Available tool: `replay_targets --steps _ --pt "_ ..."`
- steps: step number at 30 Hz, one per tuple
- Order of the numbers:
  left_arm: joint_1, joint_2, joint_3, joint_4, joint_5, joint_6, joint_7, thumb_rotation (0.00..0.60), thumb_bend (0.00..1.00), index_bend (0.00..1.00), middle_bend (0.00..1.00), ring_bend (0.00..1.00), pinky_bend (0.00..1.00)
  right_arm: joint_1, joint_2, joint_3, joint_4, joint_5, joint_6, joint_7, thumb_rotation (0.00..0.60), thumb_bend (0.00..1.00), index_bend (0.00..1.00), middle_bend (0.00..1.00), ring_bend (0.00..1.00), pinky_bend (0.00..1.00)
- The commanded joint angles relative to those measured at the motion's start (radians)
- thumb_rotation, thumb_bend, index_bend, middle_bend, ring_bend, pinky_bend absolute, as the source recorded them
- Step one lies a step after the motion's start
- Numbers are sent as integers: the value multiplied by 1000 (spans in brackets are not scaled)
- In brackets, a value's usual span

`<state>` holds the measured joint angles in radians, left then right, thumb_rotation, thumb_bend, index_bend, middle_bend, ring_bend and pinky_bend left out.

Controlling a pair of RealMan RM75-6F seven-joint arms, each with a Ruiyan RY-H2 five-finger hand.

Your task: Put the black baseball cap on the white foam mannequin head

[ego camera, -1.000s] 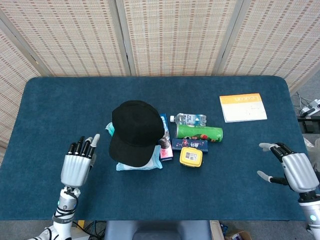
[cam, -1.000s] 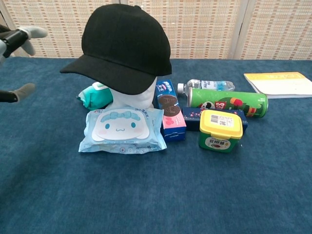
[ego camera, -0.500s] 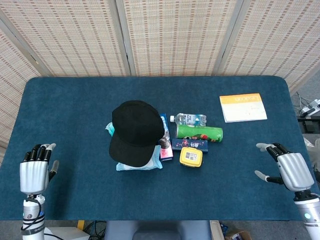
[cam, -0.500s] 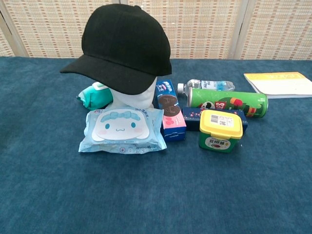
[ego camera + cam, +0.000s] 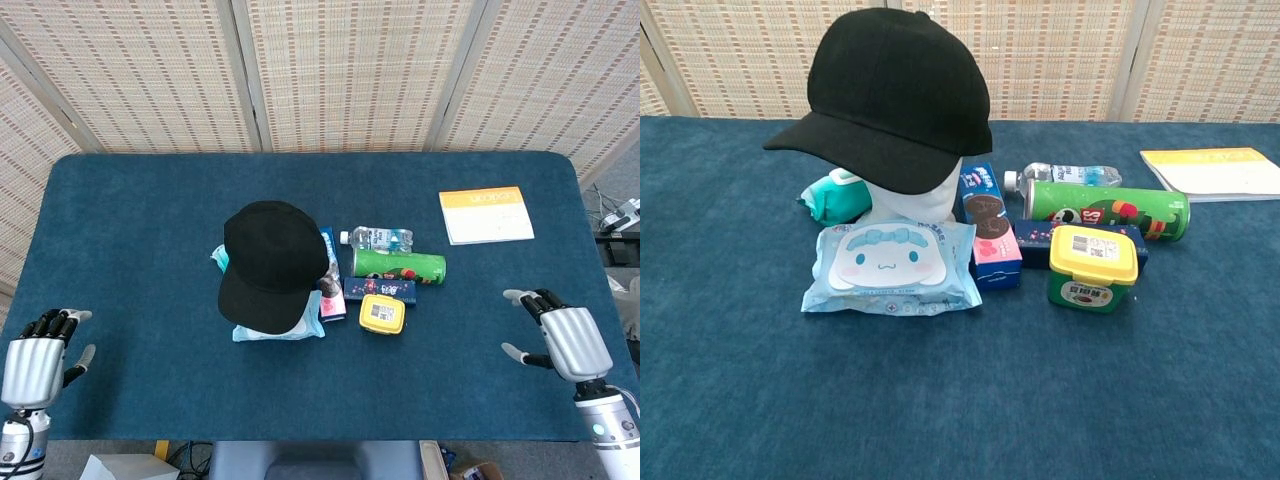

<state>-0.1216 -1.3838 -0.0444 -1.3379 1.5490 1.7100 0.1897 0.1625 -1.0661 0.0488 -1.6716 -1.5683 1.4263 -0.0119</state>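
The black baseball cap [image 5: 270, 262] [image 5: 895, 95] sits on top of the white foam mannequin head [image 5: 917, 202], brim pointing left in the chest view; only the head's lower part shows under it. My left hand [image 5: 30, 368] is at the table's front left corner, far from the cap, holding nothing with fingers apart. My right hand [image 5: 566, 338] hovers near the front right edge, also holding nothing with fingers spread. Neither hand appears in the chest view.
A blue wipes pack [image 5: 890, 268] lies in front of the mannequin head, a teal pack [image 5: 836, 196] behind left. Right of it: cookie box [image 5: 986, 226], water bottle [image 5: 1060, 176], green can [image 5: 1105, 209], yellow-lidded tub [image 5: 1092, 267]. An orange-white booklet [image 5: 485, 214] lies far right.
My left hand has pulled back from beside the cap to the front left corner and left the chest view. My right hand has lowered slightly. The cap stays on the head.
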Motion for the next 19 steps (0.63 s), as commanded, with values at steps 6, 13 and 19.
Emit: replay_targets --steps 6,13,19 --pt "28 24 -35 20 -33 14 -92 600 222 379 387 295 426 1 -9 -2 1 4 -7 -17 600 0 290 389 293 617" --pt "28 43 -26 -5 -53 -49 -69 600 222 380 387 295 428 2 -2 -2 3 2 -6 0 600 0 290 389 293 617" --pt "11 31 -20 -3 -58 -107 -47 600 222 380 388 295 428 1 7 3 7 11 -6 24 600 0 290 389 293 616"
